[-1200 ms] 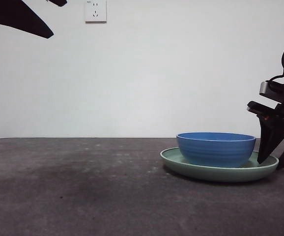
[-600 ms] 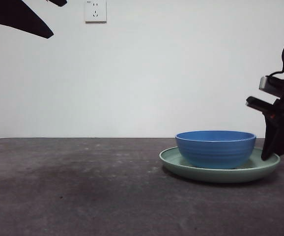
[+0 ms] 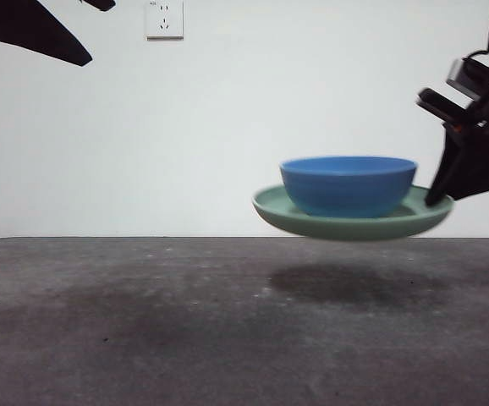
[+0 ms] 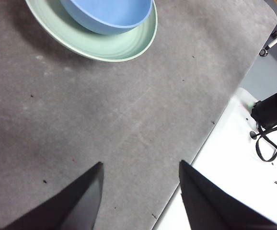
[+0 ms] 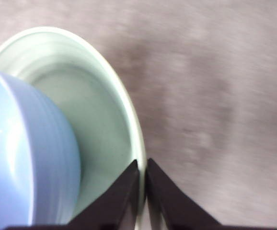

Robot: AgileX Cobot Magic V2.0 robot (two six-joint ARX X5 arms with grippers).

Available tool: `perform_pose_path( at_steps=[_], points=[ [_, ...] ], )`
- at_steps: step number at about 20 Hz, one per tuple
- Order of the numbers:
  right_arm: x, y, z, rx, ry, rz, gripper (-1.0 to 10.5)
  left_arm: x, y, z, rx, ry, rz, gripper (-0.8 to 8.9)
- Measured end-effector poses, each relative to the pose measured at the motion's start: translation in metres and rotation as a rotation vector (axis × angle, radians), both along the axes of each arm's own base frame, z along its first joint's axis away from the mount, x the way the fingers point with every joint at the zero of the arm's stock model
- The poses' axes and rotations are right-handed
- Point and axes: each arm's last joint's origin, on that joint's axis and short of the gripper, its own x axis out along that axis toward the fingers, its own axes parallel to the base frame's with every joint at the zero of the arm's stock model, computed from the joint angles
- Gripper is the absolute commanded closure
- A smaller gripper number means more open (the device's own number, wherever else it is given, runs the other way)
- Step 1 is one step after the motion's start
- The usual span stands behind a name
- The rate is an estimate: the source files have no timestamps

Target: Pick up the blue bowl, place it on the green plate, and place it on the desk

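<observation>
Blue bowl (image 3: 348,183) is sitting inside the green plate (image 3: 271,209), and the whole stack is up in the air, clear of the counter (image 3: 143,321), with a soft shadow on the surface right under it. The plate looks pretty much level, and the bowl sits upright on it.

Right tool (image 3: 438,197) has the plate's rim pinched. In the right wrist view its two black jaws are clenched onto the pale green edge (image 5: 139,158), one on the inside of the rim and one on the outside, with the bowl's smooth blue wall (image 5: 28,158) filling the plate beside them. That view is a bit blurry, so the counter behind is just a grey smear.

Left tool (image 4: 139,191) is parked high up, well apart from the dishes, jaws spread wide and holding nothing. From its camera you can see the plate (image 4: 129,45) and bowl (image 4: 109,14) over the counter, away from the counter's edge (image 4: 210,129), and a white floor-ish area past that edge with some black cabling (image 4: 268,143).

Wall socket (image 3: 164,19) shows on the white wall behind.
</observation>
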Motion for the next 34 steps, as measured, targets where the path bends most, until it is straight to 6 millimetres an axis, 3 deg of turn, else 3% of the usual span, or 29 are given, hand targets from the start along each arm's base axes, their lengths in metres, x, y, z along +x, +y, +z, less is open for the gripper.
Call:
perform_pose_path(
  at_steps=[9,14,17,22,27,28,31,34],
  points=[
    [0.005,0.060,0.008,0.041,-0.048,0.100,9.4,0.000,0.000,0.000,0.000,0.000,0.000,5.64],
    [0.027,0.088,-0.003,0.021,-0.010,0.130,9.4,0.000,0.000,0.000,0.000,0.000,0.000,5.64],
    [0.039,0.100,-0.019,0.002,0.031,0.141,9.4,0.000,0.000,0.000,0.000,0.000,0.000,5.64],
    [0.046,0.104,-0.052,-0.031,0.120,0.139,9.4,0.000,0.000,0.000,0.000,0.000,0.000,5.64],
    [0.048,0.105,-0.061,-0.041,0.146,0.137,9.4,0.000,0.000,0.000,0.000,0.000,0.000,5.64],
    [0.048,0.105,-0.061,-0.041,0.147,0.137,9.2,0.000,0.000,0.000,0.000,0.000,0.000,5.64],
    [0.047,0.105,-0.061,-0.040,0.157,0.141,6.9,0.000,0.000,0.000,0.000,0.000,0.000,5.64],
    [0.046,0.104,-0.062,-0.053,0.171,0.133,6.1,0.000,0.000,0.000,0.000,0.000,0.000,5.64]
  ],
)
